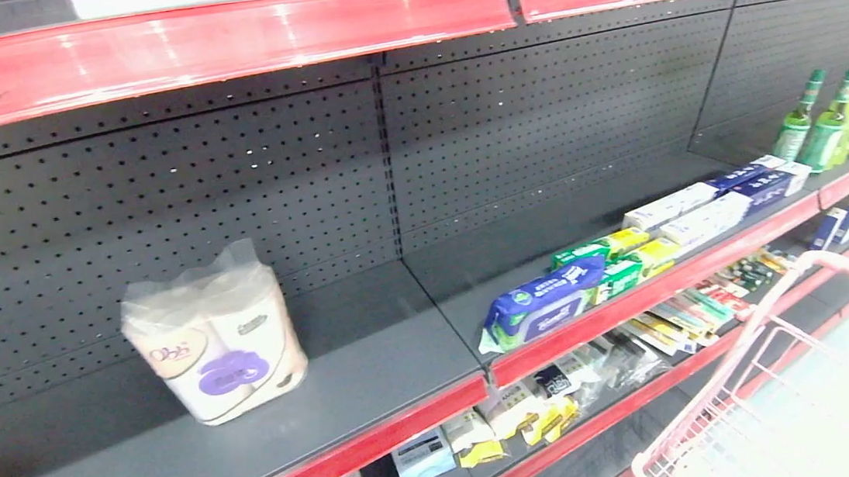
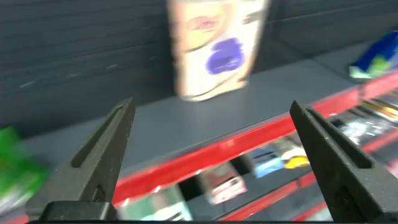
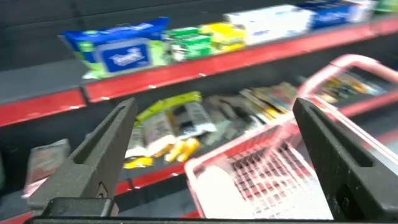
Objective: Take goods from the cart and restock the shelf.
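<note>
Shelf boards are left bare, left claw and right claw are held apart, empty; a fetch from the five-o'clock cart is judged next.

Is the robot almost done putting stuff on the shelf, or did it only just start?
It looks well along. Done: one toilet paper pack stands on the shelf, and a blue wipes pack lies farther right. In hand: nothing, since the left end effector and the right end effector are both open and empty. Left: much of that shelf is bare. The pink cart waits at the right, but I cannot tell what it holds.
</note>
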Tool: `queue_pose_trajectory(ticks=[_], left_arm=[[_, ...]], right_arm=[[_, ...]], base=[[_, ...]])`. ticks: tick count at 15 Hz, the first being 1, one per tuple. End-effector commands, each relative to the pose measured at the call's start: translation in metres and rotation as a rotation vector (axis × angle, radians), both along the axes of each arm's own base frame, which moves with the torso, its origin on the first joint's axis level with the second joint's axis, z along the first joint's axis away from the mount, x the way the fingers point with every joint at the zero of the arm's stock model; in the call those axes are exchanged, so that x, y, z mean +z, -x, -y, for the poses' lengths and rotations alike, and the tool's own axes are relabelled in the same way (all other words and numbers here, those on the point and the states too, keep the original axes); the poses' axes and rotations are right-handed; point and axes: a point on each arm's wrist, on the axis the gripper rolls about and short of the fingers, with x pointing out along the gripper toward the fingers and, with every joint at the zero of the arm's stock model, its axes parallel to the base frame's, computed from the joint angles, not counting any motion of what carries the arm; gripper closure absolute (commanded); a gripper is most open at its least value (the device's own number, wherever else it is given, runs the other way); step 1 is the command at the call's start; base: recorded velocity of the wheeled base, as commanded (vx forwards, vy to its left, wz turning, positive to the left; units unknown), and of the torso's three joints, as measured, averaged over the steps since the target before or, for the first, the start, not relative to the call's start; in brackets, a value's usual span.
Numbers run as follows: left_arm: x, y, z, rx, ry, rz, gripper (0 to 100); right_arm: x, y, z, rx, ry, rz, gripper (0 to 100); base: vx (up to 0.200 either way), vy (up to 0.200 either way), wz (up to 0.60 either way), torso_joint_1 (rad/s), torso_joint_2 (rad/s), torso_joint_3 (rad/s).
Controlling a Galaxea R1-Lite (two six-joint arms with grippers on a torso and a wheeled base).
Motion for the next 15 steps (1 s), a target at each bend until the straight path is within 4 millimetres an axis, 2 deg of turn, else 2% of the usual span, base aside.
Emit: queue_pose_trajectory(ticks=[1, 12, 15], left_arm=[[0.0000, -0.0001, 0.0000, 0.000, 0.000, -0.001, 0], [0.0000, -0.0001, 0.0000, 0.000, 0.000, -0.001, 0], [0.0000, -0.0001, 0.0000, 0.000, 0.000, -0.001, 0]], right_arm=[[0.0001, -0.0001, 0.0000, 0.001, 0.000, -0.001, 0], [0.0001, -0.0001, 0.0000, 0.001, 0.000, -0.001, 0], [0.0001, -0.0001, 0.0000, 0.001, 0.001, -0.001, 0]], base=[[0.000, 0.000, -0.60, 0.012, 0.00, -0.002], [0.000, 0.000, -0.60, 0.002, 0.00, 0.003], [0.000, 0.000, 0.00, 0.000, 0.00, 0.000]])
